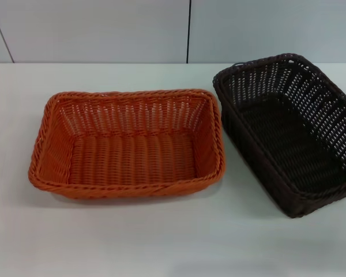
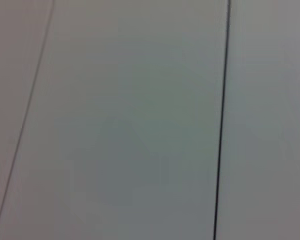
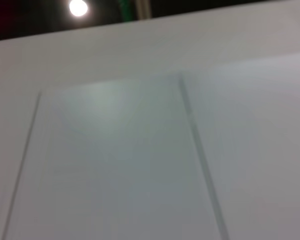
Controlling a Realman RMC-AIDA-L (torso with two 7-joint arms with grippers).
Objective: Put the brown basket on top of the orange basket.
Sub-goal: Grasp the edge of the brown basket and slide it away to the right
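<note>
A rectangular bright orange woven basket with a braided rim (image 1: 127, 144) sits near the middle of the white table (image 1: 161, 242), and a rectangular dark brown, almost black, open-weave wicker basket (image 1: 288, 133) stands at its three o'clock, turned a little askew, the two rims close but seemingly apart. Both look empty. Neither arm shows from above, and the wrist cameras face only pale panelled wall, so I cannot tell how either set of jaws stands.

The worry from here is the grip: a pinch on one woven wall of the brown basket would probably let it droop, so it could catch the orange rim, shove that light basket along the table, or land crooked. Its far edge also runs out of sight at three o'clock.
</note>
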